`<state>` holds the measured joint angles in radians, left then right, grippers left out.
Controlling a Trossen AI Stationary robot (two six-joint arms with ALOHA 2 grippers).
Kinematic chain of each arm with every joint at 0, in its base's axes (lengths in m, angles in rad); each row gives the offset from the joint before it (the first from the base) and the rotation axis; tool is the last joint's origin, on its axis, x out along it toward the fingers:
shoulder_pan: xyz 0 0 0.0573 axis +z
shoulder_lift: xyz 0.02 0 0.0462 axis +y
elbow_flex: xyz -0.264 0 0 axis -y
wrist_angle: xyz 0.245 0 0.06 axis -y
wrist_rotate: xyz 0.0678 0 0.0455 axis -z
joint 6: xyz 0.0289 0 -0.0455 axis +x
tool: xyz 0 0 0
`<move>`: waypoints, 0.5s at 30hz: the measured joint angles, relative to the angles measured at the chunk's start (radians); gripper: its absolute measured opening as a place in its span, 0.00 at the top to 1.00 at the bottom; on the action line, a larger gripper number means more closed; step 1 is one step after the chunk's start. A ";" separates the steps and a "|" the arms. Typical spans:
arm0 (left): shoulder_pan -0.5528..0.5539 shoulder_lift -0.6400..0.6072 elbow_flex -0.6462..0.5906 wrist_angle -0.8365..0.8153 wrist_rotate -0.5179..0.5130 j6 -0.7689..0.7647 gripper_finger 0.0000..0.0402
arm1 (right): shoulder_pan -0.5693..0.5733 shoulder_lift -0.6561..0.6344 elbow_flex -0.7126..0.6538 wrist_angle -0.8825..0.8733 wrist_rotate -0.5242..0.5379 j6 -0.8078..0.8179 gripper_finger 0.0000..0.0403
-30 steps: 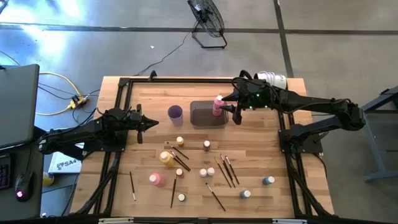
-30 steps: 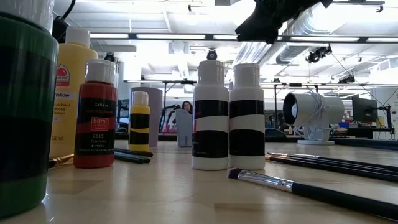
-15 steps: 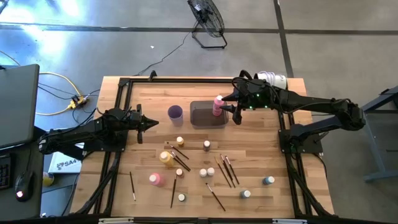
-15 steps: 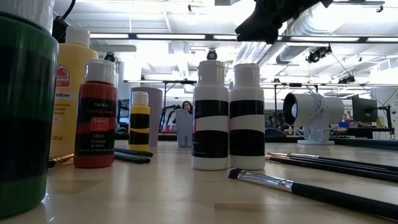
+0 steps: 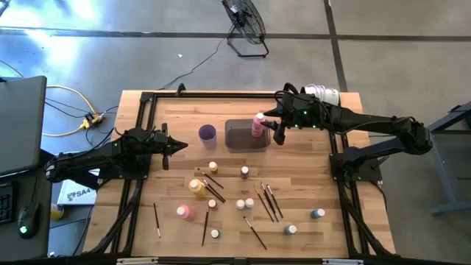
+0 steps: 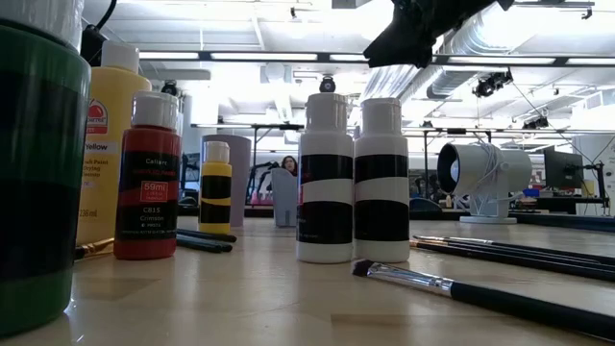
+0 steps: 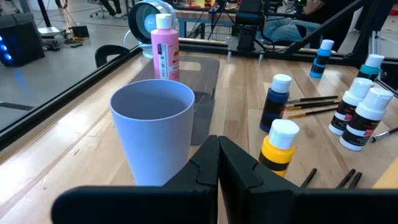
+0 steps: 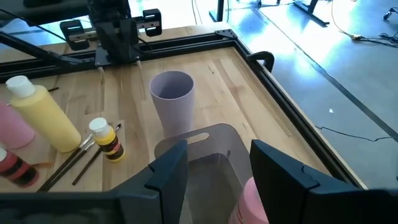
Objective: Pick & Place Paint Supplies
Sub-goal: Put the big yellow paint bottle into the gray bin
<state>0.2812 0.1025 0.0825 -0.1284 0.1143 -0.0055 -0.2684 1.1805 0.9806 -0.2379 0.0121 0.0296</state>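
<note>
wooden table (image 5: 309, 177), pink white-capped bottle (image 5: 258, 124) upright in grey tray (image 5: 239, 138), right end effector (image 5: 277, 126) spread above, left end effector (image 5: 179, 146) pressed together

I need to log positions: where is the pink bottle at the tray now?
In the high view, the pink bottle stands in the dark grey tray at its right end, beside the right gripper; the purple cup sits left of the tray.

Pink bottle (image 5: 258, 124), dark grey tray (image 5: 237, 137), purple cup (image 5: 207, 133).
</note>
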 joint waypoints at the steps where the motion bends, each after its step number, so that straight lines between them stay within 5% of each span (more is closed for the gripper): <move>1: 0.000 0.000 0.000 0.000 0.000 0.000 1.00 | 0.000 0.000 0.000 0.000 0.000 0.000 0.59; 15: 0.000 0.000 0.000 0.000 0.000 0.000 1.00 | 0.000 0.000 0.000 0.000 -0.015 0.000 0.59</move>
<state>0.2812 0.1027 0.0823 -0.1284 0.1143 -0.0055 -0.2684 1.1805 0.9806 -0.2379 -0.0027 0.0296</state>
